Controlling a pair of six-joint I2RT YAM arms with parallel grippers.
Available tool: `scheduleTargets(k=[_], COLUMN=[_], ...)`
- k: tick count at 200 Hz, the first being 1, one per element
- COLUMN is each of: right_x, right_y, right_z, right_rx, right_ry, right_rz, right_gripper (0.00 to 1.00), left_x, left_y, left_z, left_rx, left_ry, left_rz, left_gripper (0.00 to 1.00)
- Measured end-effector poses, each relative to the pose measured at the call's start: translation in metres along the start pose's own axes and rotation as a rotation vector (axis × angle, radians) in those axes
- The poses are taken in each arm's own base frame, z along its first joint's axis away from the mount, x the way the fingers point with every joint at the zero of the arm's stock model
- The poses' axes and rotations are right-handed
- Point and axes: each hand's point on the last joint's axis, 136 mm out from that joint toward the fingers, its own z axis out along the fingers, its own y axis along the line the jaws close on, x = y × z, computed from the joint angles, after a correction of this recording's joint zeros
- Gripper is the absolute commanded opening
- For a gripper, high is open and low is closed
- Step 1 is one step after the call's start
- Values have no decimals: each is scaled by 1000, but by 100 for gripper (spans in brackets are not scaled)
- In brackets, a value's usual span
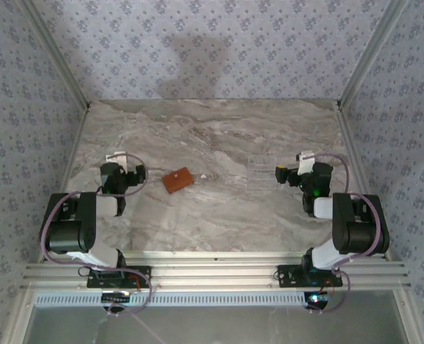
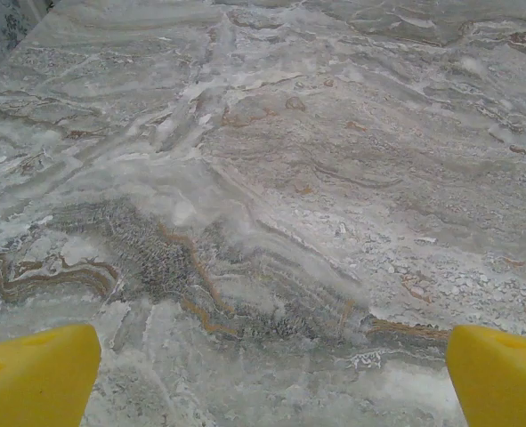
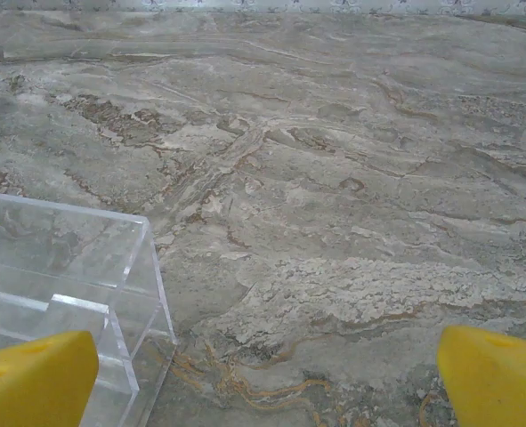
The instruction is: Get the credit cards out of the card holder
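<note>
- Orange-brown leather card holder (image 1: 178, 180) lies flat on the marble surface (image 1: 219, 129), between the two arms and closer to the left one, touching neither gripper
- No credit cards out anywhere we can see; holder looks folded shut, so we judge they are tucked inside it
- Left gripper (image 1: 128, 170) spread as wide as it goes, nothing in it; its yellow fingertips (image 2: 33, 378) sit in the bottom corners of the wrist view with bare marble between them
- Right gripper (image 1: 289, 173) same: fully spread, empty, over bare marble
- Clear acrylic box (image 3: 67, 276) stands just beside the right gripper on its left side, between that gripper and the holder; can't tell if the finger touches it
- Why this layout, our read: both arms are folded back near their bases with jaws apart, a ready pose; the holder sits mid-surface so either arm can reach it; the box is probably the drop spot for the cards, though nothing confirms that
- Task not begun, as we judge it: holder untouched
- Next move likely needs one gripper to pin or lift the holder while the other works a card edge out
- Risks: light holder may slide on smooth marble, thin cards give little to pinch
</note>
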Motion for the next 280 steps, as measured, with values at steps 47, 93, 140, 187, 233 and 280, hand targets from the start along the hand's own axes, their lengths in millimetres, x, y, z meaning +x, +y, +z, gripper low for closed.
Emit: scheduleTargets(k=[47, 93, 140, 187, 233, 280], right_x=[0, 0, 0, 0, 1, -32], right_y=[0, 0, 0, 1, 0, -8], right_z=[0, 0, 0, 0, -1, -4], right_rx=[0, 0, 0, -6, 35, 89], right_ry=[0, 0, 0, -1, 16, 47], right_rz=[0, 0, 0, 0, -6, -3], right_gripper=[100, 100, 100, 100, 100, 98], left_x=[0, 0, 0, 0, 0, -47], left_y=[0, 0, 0, 0, 1, -22], left_z=[0, 0, 0, 0, 0, -13], left_rx=[0, 0, 0, -1, -11, -42], left_ry=[0, 0, 0, 0, 18, -11], left_rz=[0, 0, 0, 0, 4, 78], left_gripper=[100, 100, 100, 100, 100, 100])
